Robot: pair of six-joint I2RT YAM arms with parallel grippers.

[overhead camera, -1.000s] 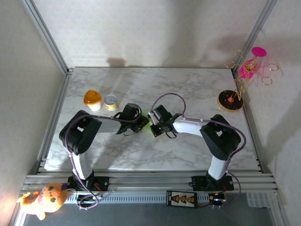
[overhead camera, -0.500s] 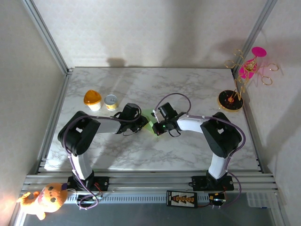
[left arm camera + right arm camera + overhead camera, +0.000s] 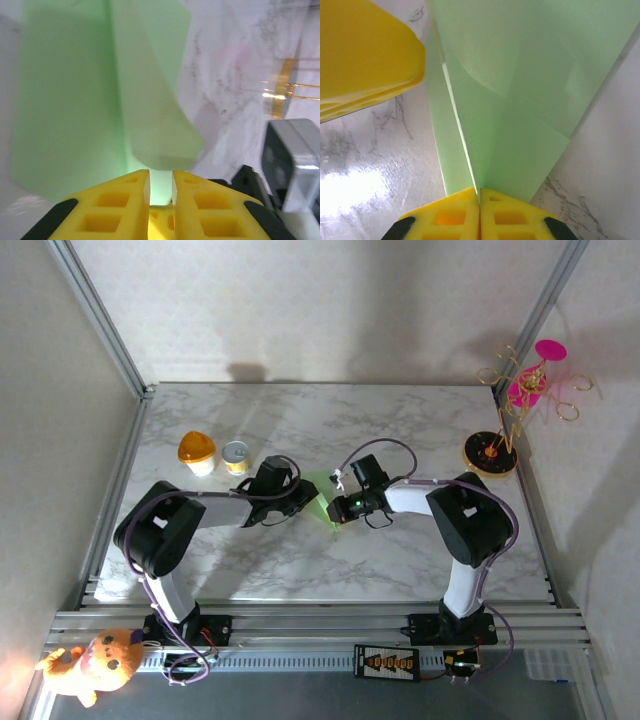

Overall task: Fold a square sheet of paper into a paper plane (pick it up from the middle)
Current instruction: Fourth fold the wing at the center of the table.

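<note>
The thin pale green paper sheet (image 3: 319, 497), partly folded, is pinched by the right gripper only at the middle of the white marbled tabletop (image 3: 400, 420). The left gripper (image 3: 160, 173) jaws are nearly closed with nothing between them, and the right gripper (image 3: 480, 190) jaws are pressed tight on the crease. The crease's long axis runs straight away from the right jaws, so the next fold is probably best led from there.

Lab test cell: aluminium frame (image 3: 102, 320), marble table (image 3: 400, 410).
</note>
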